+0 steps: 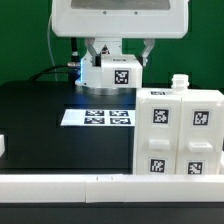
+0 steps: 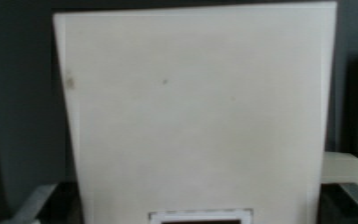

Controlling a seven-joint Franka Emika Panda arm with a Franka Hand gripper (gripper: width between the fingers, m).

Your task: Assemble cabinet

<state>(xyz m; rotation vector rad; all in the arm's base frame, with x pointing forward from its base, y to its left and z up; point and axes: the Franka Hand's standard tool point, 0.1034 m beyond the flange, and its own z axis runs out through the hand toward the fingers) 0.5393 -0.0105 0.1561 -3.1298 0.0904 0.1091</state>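
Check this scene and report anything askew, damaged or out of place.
Nothing stands out. The cabinet stands upright and square at the exterior view's right, the marker board lies flat on the black table, and a white panel is held level in the gripper. Nothing looks broken or spilled.

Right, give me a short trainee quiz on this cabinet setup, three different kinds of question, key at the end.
1. True or false: the cabinet stands to the exterior view's left of the marker board.
2. What sits on top of the cabinet? A) a small knob B) a screwdriver C) a second marker board
3. Fill in: the tool has a white ___ bearing a square tag between its fingers.

Key
1. False: it stands to the board's right in that view.
2. A
3. panel: the white panel, which fills the wrist view.
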